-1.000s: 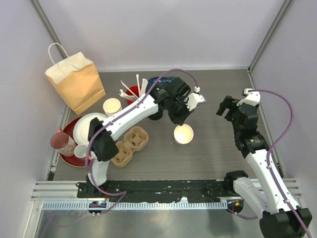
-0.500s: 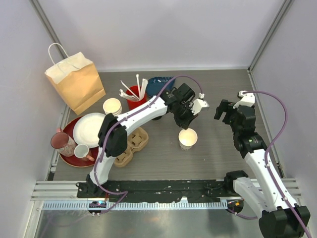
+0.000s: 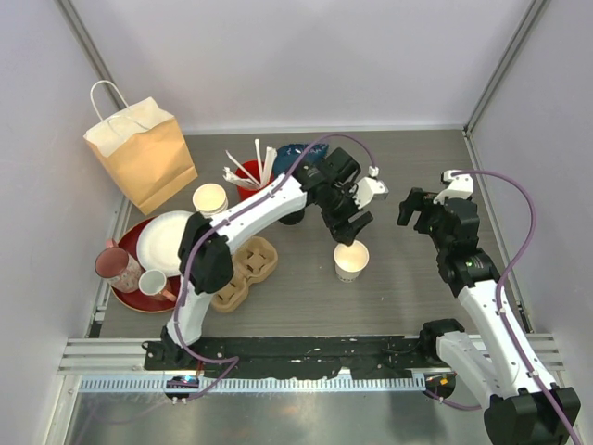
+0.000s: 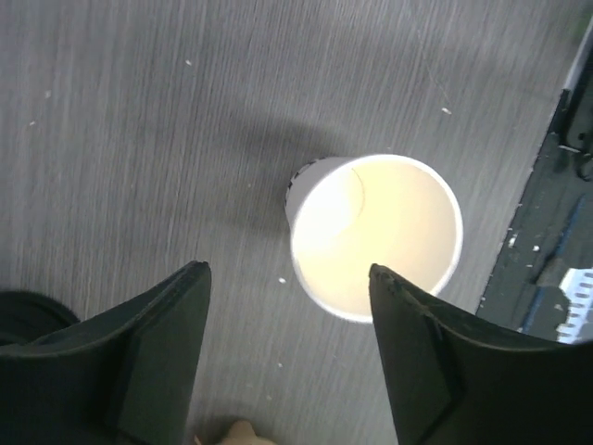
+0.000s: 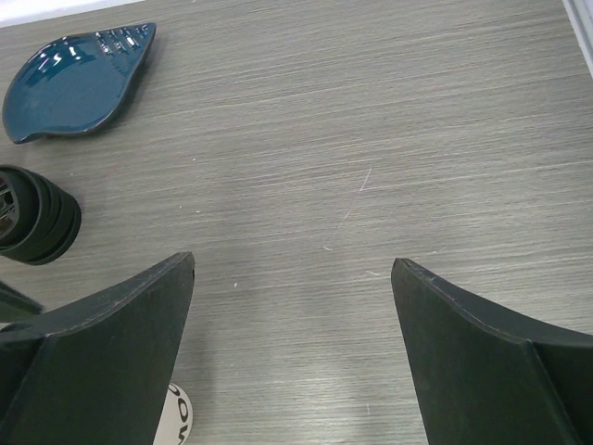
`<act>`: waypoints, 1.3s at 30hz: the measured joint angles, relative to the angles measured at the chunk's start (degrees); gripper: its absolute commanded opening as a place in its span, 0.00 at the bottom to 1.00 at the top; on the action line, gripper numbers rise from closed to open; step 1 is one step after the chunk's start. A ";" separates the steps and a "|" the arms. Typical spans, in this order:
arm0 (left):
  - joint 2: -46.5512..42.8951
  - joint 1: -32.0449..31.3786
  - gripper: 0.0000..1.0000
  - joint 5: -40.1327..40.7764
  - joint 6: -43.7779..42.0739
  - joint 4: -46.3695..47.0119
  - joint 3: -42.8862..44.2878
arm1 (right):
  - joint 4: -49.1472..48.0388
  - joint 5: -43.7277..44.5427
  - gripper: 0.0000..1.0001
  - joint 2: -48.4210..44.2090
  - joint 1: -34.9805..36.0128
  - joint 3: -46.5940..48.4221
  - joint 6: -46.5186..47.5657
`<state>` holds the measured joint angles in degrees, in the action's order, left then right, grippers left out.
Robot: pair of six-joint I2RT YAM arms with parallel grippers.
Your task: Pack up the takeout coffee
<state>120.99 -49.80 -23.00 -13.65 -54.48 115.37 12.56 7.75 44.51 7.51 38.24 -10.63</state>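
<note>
One takeout coffee cup [image 3: 351, 260], cream-white paper with an open top and no lid on it, stands upright mid-table; in the left wrist view the same cup [image 4: 375, 236] shows an empty cream inside. My left gripper [image 3: 349, 234] [image 4: 287, 271] hangs just above and behind it, open, holding nothing. Another open paper cup [image 3: 210, 198] stands at the left beside the red cup. A stack of black lids [image 5: 37, 227] sits by the left arm. My right gripper [image 3: 417, 209] [image 5: 292, 262] hovers open over bare table to the right.
A brown paper bag [image 3: 141, 153] stands back left. A cardboard cup carrier [image 3: 246, 271] lies front left. A red cup of white sticks [image 3: 248, 176], a blue leaf dish [image 5: 79, 83], and a red tray [image 3: 125, 297] with a plate and mugs fill the left side.
My left gripper carried the cup a little right, set it down and opened off it. The right gripper drifted slightly left, still open.
</note>
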 measured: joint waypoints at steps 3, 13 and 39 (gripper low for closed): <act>-4.59 0.20 0.77 2.64 0.59 -1.88 0.00 | 0.22 -1.07 0.92 0.00 -0.02 0.00 0.00; -36.00 19.50 0.78 12.92 1.27 -4.35 -8.61 | 1.70 -4.04 0.92 0.66 -0.02 0.00 0.24; -21.77 47.41 0.44 19.28 1.33 2.58 -23.43 | 1.90 -4.87 0.91 0.85 -0.09 -0.04 0.44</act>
<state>99.22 -2.39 -3.73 -12.32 -51.90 91.94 14.46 2.87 45.36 7.42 38.20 -10.20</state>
